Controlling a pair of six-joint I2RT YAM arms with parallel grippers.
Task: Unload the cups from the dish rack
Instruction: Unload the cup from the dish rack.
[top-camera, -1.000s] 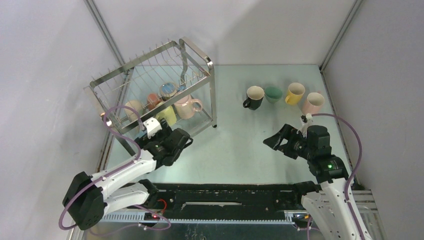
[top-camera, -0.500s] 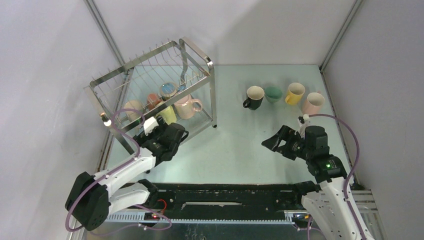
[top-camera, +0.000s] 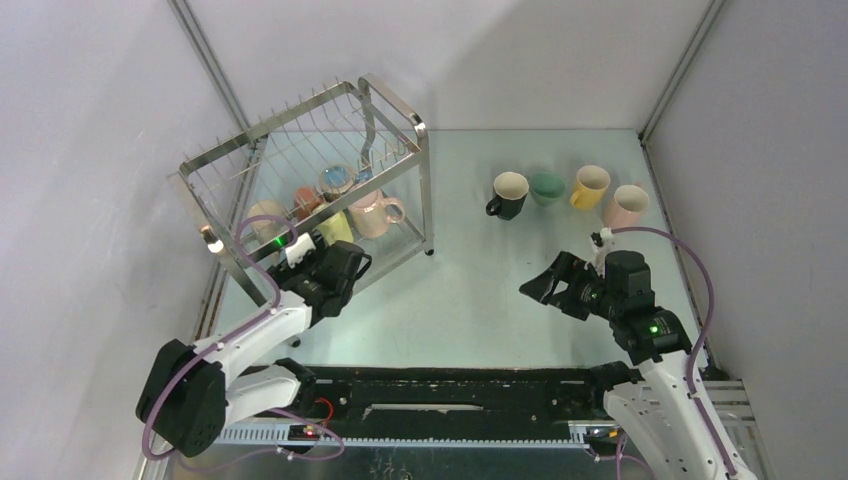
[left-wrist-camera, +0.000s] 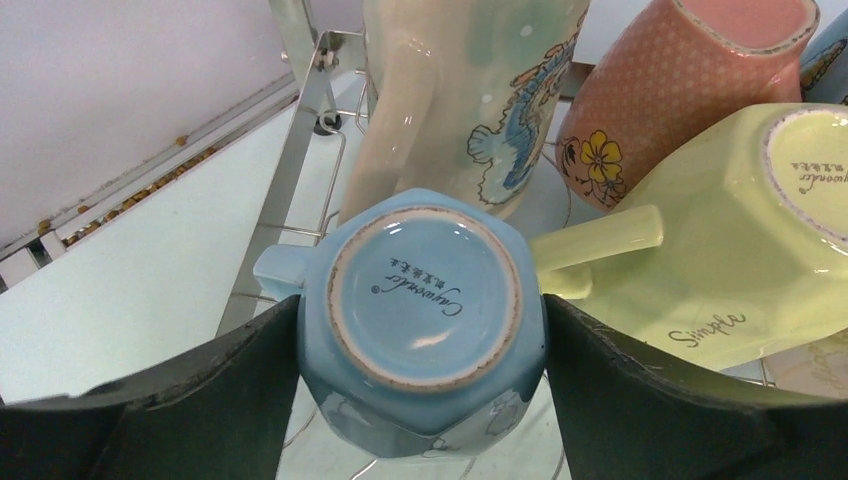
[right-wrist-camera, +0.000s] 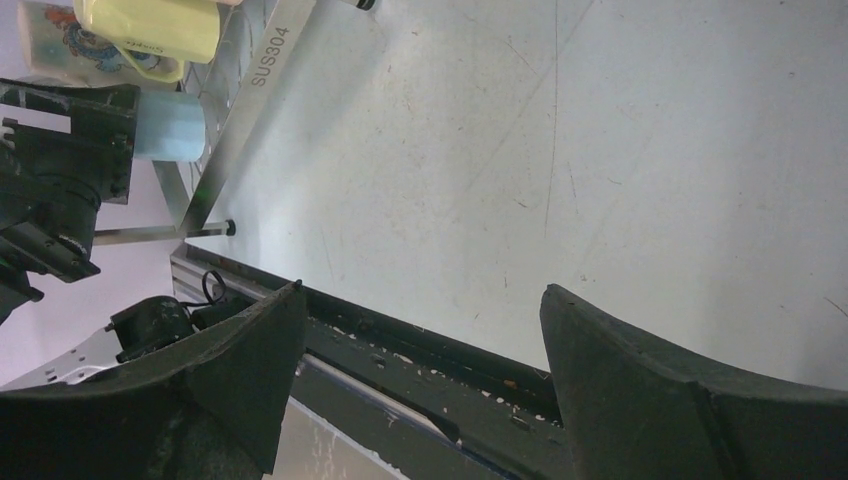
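The steel wire dish rack (top-camera: 392, 108) stands at the back left. Its lower tier holds beige (top-camera: 266, 218), orange-red (top-camera: 305, 201), lime (top-camera: 335, 228) and pink (top-camera: 372, 213) cups. My left gripper (top-camera: 335, 262) reaches into the rack's front. In the left wrist view it (left-wrist-camera: 420, 310) is closing on a light blue cup (left-wrist-camera: 425, 290) lying bottom towards the camera, both fingers against its sides. The lime cup (left-wrist-camera: 740, 220) lies just right of it. My right gripper (top-camera: 545, 285) is open and empty above the table.
Black (top-camera: 508, 193), green (top-camera: 546, 187), yellow (top-camera: 590, 186) and pink (top-camera: 627, 204) cups stand in a row at the back right. A cream cup with a fish drawing (left-wrist-camera: 470, 90) and a pink dotted cup (left-wrist-camera: 680, 90) stand behind the blue one.
My left gripper has moved slightly at the rack's front, onto the light blue cup. The right gripper has drifted slightly left.
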